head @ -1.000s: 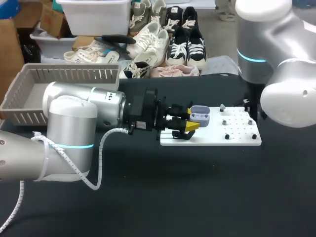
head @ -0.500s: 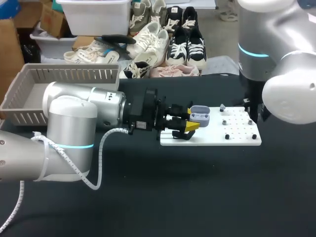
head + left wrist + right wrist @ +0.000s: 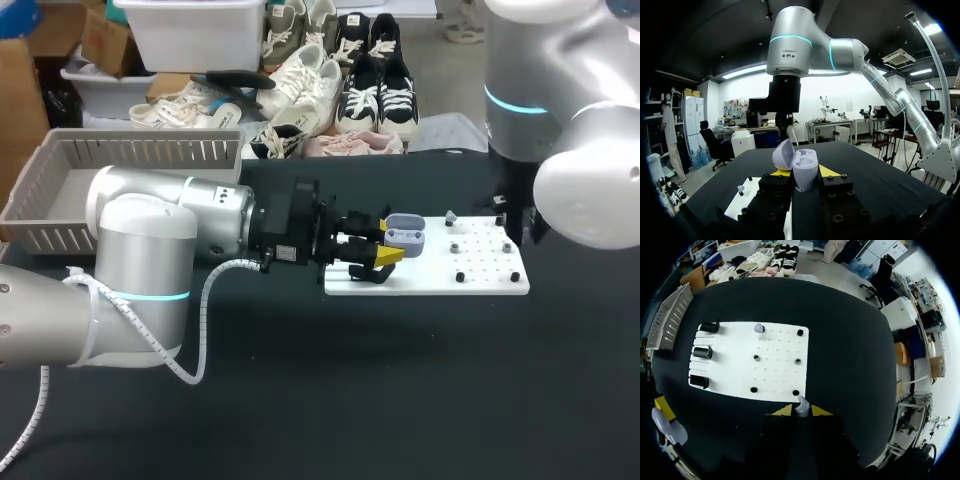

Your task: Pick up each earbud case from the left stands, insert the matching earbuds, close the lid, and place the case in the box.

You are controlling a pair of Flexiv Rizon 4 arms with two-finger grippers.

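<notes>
Our left gripper point(image 3: 803, 174) clamps an open lilac plastic case point(image 3: 405, 235), our right gripper point(image 3: 797, 411) a tiny lilac earbud point(image 3: 801, 404), liable to jam if tilted.

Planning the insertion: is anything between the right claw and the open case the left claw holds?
Nothing visible does: only the flat white pegboard with low black pegs lies under the path from right claw to open lavender earbud case.

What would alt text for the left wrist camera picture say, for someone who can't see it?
The gripper clamps a pale lilac earbud case between its yellow tips, lid flipped open. Ahead, the right arm hangs over the black table, and a white board lies beside the gripper.
</notes>
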